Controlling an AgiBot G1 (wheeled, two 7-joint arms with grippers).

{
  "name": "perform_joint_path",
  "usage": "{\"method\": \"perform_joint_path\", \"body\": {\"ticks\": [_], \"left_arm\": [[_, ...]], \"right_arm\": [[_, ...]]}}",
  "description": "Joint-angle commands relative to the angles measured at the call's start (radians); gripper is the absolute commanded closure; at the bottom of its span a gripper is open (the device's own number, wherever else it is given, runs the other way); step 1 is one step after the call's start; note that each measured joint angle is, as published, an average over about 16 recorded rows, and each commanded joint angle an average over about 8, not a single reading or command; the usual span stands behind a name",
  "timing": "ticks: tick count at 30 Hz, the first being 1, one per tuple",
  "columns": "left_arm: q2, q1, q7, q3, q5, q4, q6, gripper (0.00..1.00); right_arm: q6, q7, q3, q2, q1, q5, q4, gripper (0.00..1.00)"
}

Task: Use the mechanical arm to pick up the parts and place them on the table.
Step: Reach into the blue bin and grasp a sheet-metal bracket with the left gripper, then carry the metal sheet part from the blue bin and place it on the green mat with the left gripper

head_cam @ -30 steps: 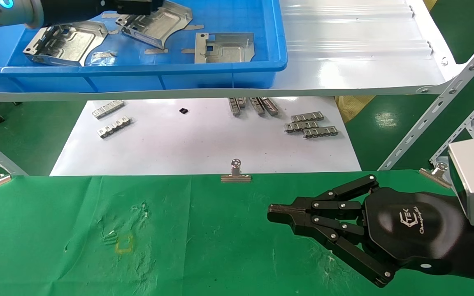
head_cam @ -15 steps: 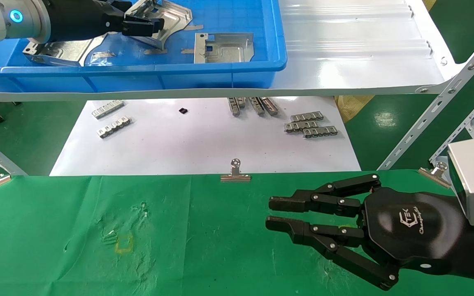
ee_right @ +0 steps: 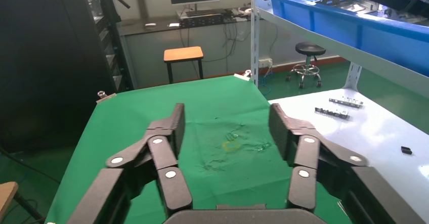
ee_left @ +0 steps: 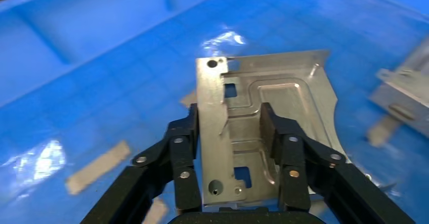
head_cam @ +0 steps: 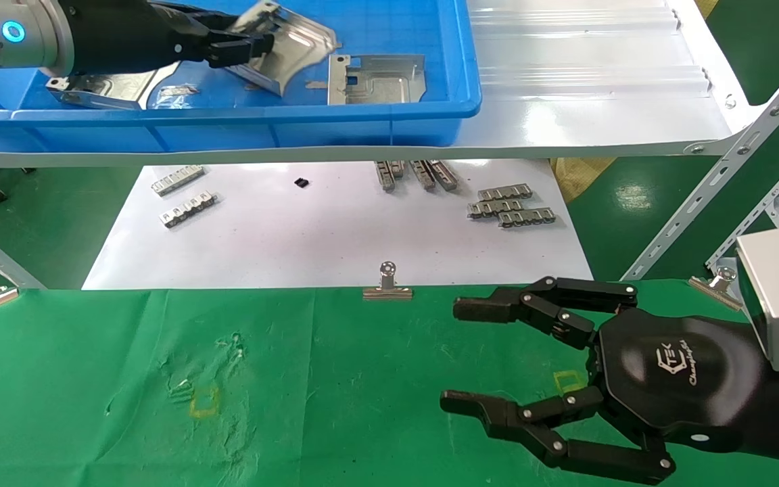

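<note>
My left gripper [head_cam: 254, 44] is inside the blue bin [head_cam: 362, 125] on the shelf, closing around a shiny silver part [head_cam: 295, 49] that it does not hold yet. In the left wrist view the fingers [ee_left: 184, 133] straddle the part's bent flange. Another part [head_cam: 376, 78] lies flat in the bin, and a third [head_cam: 102, 91] lies partly hidden under the arm. My right gripper [head_cam: 454, 355] hovers wide open and empty over the green table [head_cam: 335, 379]; it also shows in the right wrist view [ee_right: 226, 114].
A white shelf [head_cam: 599, 101] carries the bin. Below it, a white board [head_cam: 335, 237] holds grey comb strips [head_cam: 511, 206]. Binder clips [head_cam: 387, 284] edge the cloth. Yellow marks [head_cam: 204, 400] sit on it. A slanted shelf strut [head_cam: 721, 182] stands at right.
My left gripper moved down and began closing on the part. The bin shifted slightly right. My right gripper went from shut to wide open without moving away.
</note>
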Motion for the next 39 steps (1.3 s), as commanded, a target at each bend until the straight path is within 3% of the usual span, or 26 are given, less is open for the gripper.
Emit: {"method": "perform_joint_path", "body": {"ticks": [1, 16, 22, 31, 39], "left_arm": [[-0.004, -0.003, 0.002, 0.0, 0.0, 0.003, 0.019, 1.0], [-0.063, -0.009, 0.069, -0.061, -0.088, -0.019, 0.089, 1.0], [-0.104, -0.009, 0.119, -0.1, -0.148, -0.039, 0.217, 1.0], [-0.194, -0.033, 0.202, -0.095, -0.156, -0.097, 0.574, 1.0], [-0.282, 0.02, 0.257, -0.044, -0.18, -0.236, 0.639, 1.0]], "right_arm": [[0.0, 0.0, 0.0, 0.0, 0.0, 0.0, 0.0, 0.0], [0.0, 0.0, 0.0, 0.0, 0.0, 0.0, 0.0, 0.0], [0.0, 0.0, 0.0, 0.0, 0.0, 0.0, 0.0, 0.0], [0.0, 0.0, 0.0, 0.0, 0.0, 0.0, 0.0, 0.0], [0.0, 0.0, 0.0, 0.0, 0.0, 0.0, 0.0, 0.0]]}}
